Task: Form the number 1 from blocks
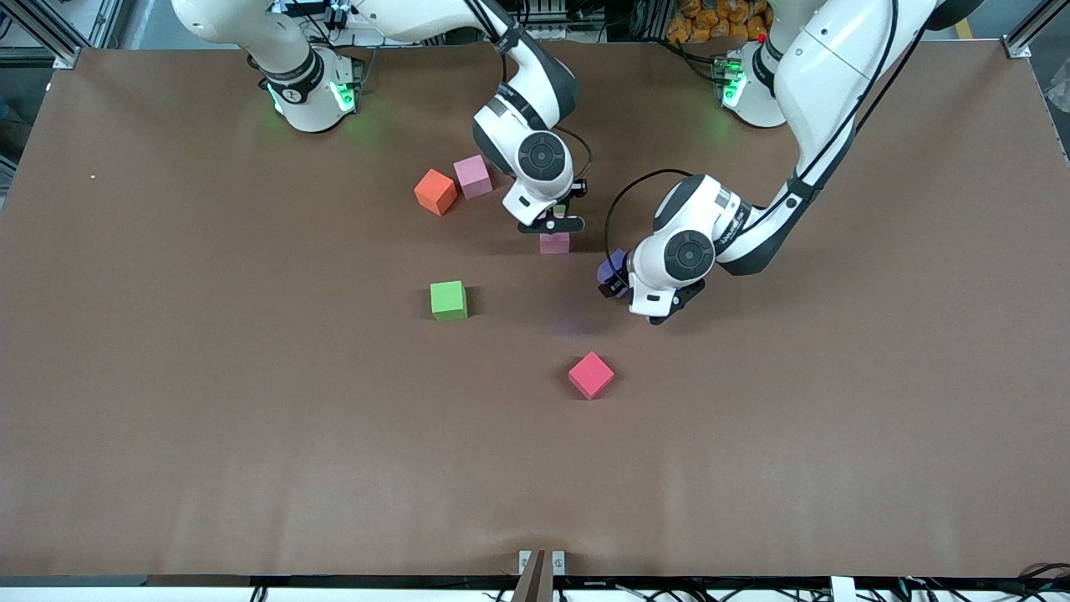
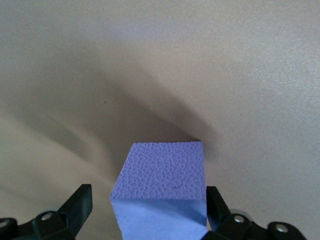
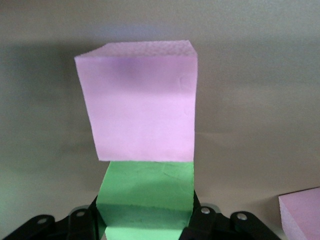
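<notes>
Spanning brown mat [image 1: 251, 435]: right gripper [image 1: 552, 219] pinching green block [image 3: 145, 195], left gripper [image 1: 619, 280] spread wide.

Worktop [image 1: 251, 468]: brown matte sheet, carrying loose cubes.
Orange cube [image 1: 435, 191]: sitting touching pink cube [image 1: 473, 176], toward the arm bases.
Pale pink cube [image 1: 554, 242]: lying mid-worktop.
Green cube [image 1: 448, 300]: resting apart.
Red cube [image 1: 591, 374]: sitting nearest the front camera.

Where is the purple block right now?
The purple block sits between the open fingers of the left gripper near the table's middle, farther from the front camera than the red block.
</notes>
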